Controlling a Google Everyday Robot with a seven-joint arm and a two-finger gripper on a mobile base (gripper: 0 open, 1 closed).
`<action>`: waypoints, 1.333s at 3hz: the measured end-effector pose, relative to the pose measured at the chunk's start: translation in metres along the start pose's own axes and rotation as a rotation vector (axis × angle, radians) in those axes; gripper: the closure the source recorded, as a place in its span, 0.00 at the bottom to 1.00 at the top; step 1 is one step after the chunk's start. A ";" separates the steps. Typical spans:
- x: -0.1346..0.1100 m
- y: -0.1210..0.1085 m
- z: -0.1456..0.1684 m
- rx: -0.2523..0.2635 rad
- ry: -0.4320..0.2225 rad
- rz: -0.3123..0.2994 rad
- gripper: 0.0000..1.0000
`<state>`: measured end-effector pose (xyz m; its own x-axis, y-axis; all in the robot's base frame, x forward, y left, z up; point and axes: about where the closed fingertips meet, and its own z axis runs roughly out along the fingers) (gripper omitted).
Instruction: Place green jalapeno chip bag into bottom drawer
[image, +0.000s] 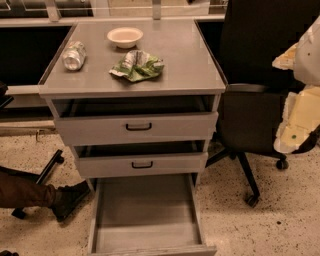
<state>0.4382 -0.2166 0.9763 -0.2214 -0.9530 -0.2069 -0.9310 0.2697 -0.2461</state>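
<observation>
A grey cabinet (190, 60) is standing left of the claw (300, 120), which is hanging at the right edge of the view, at about the height of the cabinet's upper drawers. The claw is wide open; it is not touching anything on the cabinet. A black office chair (255, 75) is sitting just behind the claw, between it and the cabinet. Low and to the claw's left, the bottom drawer (145, 215) is standing pulled fully out, showing its bare grey inside. Above it, the two shallower drawers (100, 131) are sitting slightly open. A person's leg and shoe (55, 196) are resting on the floor far to the claw's left. The green chip bag (137, 65) is lying crumpled on the cabinet top, up and left of the claw, well apart from it. A cream bowl (125, 36) is sitting beyond the bag, and a crushed can (74, 55) is lying farther left.
</observation>
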 end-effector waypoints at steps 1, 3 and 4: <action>0.000 0.000 0.000 0.000 0.000 0.000 0.00; -0.001 0.049 0.094 -0.151 -0.035 -0.027 0.00; 0.006 0.064 0.109 -0.186 -0.013 -0.026 0.00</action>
<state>0.4090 -0.1896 0.8564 -0.1937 -0.9572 -0.2149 -0.9743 0.2134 -0.0721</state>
